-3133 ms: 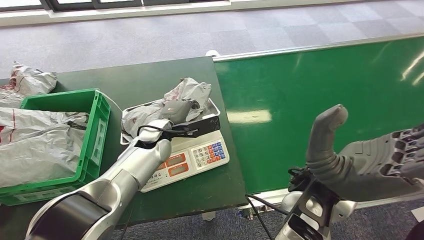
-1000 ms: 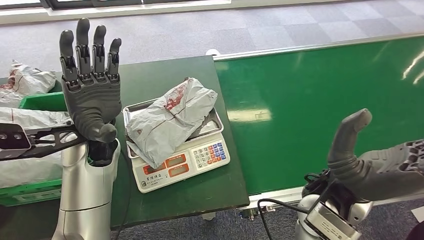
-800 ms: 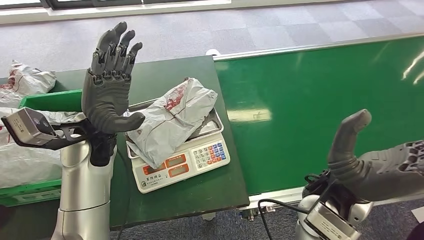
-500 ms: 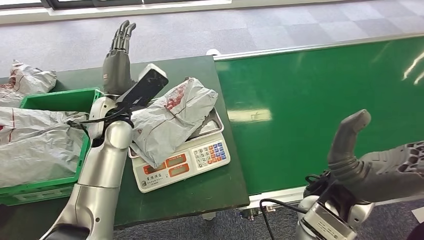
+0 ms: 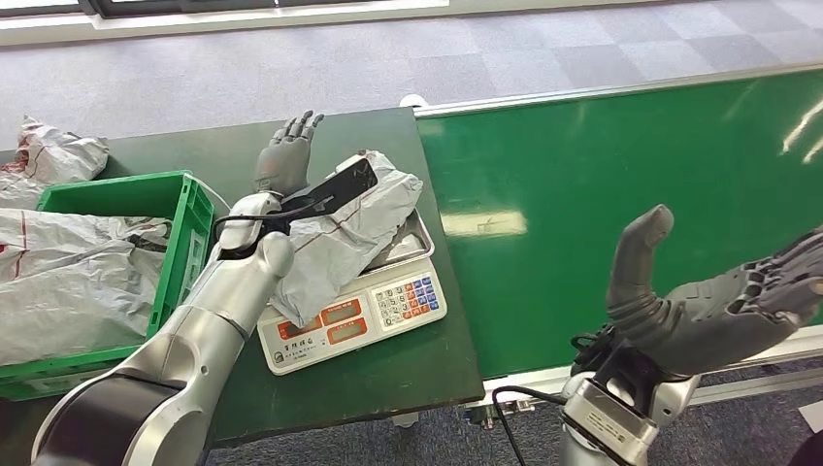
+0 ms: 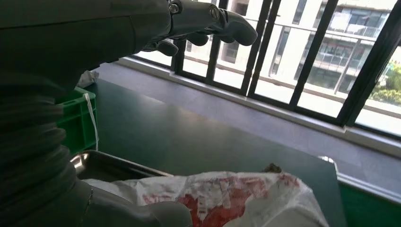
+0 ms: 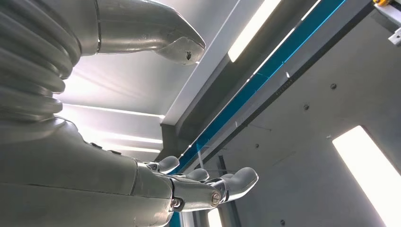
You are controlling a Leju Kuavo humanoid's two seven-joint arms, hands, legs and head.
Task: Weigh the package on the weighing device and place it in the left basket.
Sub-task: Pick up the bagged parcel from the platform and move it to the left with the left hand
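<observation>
In the head view the package (image 5: 335, 238), a crumpled grey bag with red marks, lies on the steel pan of the scale (image 5: 354, 316), which stands on the dark green worktop (image 5: 388, 374) just beside the green basket (image 5: 180, 243). The left hand (image 5: 283, 153) is stretched out past the package's far edge, its fingers (image 5: 303, 124) spread and holding nothing; the right hand (image 5: 718, 301) is raised well apart over the green belt (image 5: 621, 194), open too. The weighing step looks to be in hand, and the next move calls for the left hand to come down onto the bag, close round it and carry it across into the basket, which already holds other bags. In the left wrist view the fingers (image 6: 222, 21) hang apart above the worktop with the package (image 6: 227, 198) lying below them, seemingly untouched, though the contact is hard to judge here. In the right wrist view the open fingers (image 7: 222, 184) point up at the ceiling.
</observation>
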